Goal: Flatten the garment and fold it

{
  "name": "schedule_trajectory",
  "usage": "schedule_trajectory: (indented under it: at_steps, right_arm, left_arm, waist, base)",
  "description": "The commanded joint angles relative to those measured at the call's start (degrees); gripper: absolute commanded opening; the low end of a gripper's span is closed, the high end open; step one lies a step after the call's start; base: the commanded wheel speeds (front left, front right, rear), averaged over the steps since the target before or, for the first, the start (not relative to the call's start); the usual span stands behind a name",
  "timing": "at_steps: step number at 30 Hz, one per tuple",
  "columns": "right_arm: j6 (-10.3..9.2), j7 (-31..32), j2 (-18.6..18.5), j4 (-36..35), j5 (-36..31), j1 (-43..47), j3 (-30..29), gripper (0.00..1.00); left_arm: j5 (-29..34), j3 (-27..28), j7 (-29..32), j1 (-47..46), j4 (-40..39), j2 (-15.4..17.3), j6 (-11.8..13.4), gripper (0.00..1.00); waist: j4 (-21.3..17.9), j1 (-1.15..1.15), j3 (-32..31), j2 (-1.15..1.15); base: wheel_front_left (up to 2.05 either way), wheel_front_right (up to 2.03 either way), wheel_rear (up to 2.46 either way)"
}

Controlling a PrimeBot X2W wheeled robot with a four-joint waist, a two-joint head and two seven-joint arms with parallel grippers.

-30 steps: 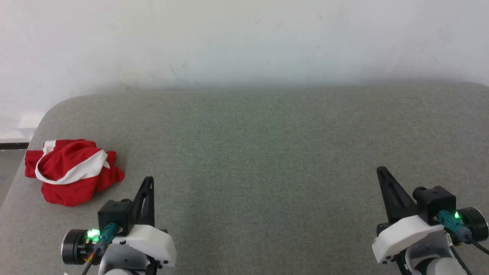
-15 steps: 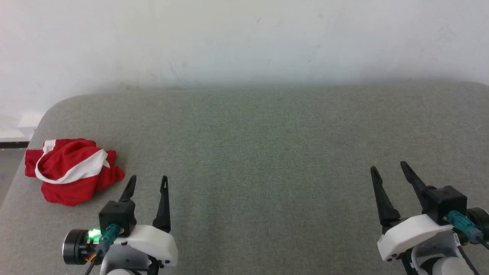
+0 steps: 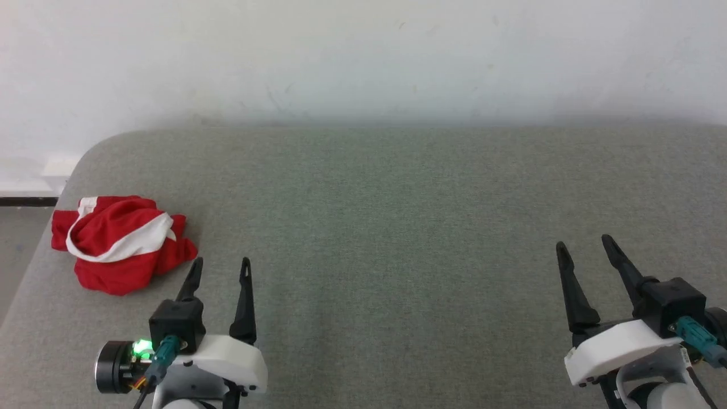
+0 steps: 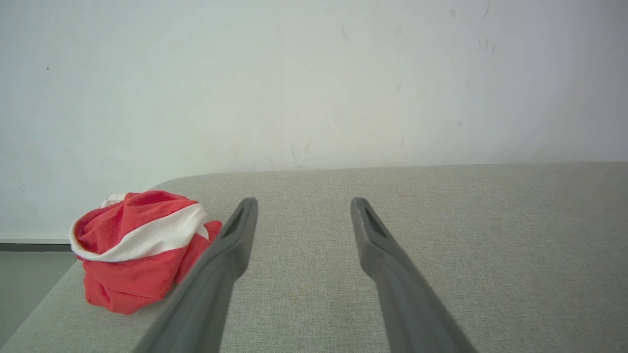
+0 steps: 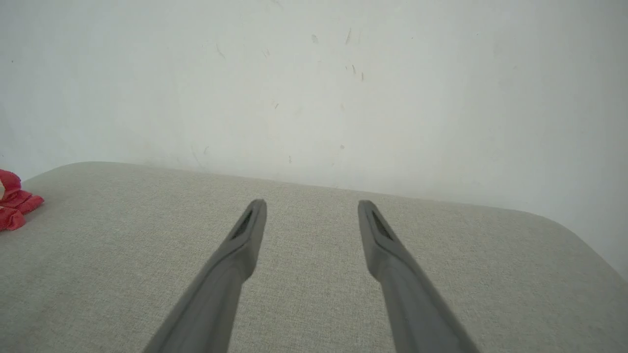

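Note:
The garment [image 3: 122, 243] is a crumpled red heap with a white band across it, lying near the left end of the grey surface. In the left wrist view the garment [image 4: 137, 250] sits just left of my own left finger. My left gripper [image 3: 221, 263] stands open a little right of and nearer than the heap, nothing between its fingers. Far off at the lower right, my right gripper [image 3: 585, 245] is open and empty too. In the right wrist view a scrap of the garment [image 5: 14, 206] peeks in at the left edge.
The grey fabric-covered surface [image 3: 397, 227] spreads wide between the two arms, with a rounded far-left corner. A pale wall [image 3: 363, 57] rises behind it. The floor [image 3: 17, 250] drops away just left of the garment.
Both grippers went from shut to open. The head view has shifted slightly, so the whole scene sits a bit right and up; the garment lies as it did.

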Motion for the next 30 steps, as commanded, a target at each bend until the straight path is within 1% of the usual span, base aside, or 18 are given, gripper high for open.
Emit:
schedule_trajectory:
  at_steps: [1, 18, 30]
  right_arm:
    - [-0.03, -0.6, 0.1, -0.6, 0.7, 0.4, -0.2, 1.0]
    - [-0.04, -2.6, 0.1, -1.8, 1.3, 1.0, -0.3, 1.0]
    - [-0.05, -4.0, 0.1, -2.6, 1.9, 1.6, -0.5, 1.0]
  left_arm:
    - [0.1, -0.2, -0.6, -1.0, -0.3, 0.2, 0.6, 1.0]
    - [-0.4, -0.7, -2.6, -1.1, -0.4, 0.3, 3.0, 1.0]
    - [-0.6, -0.1, -4.1, -0.9, -0.3, 0.2, 4.1, 1.0]
  waist:
    - [0.6, 0.0, 0.1, 0.0]
    - [7.1, 0.0, 0.6, 0.0]
    - [12.0, 0.0, 0.9, 0.0]
  base:
    - [0.0, 0.0, 0.0]
    - [0.0, 0.0, 0.0]
    - [0.0, 0.0, 0.0]
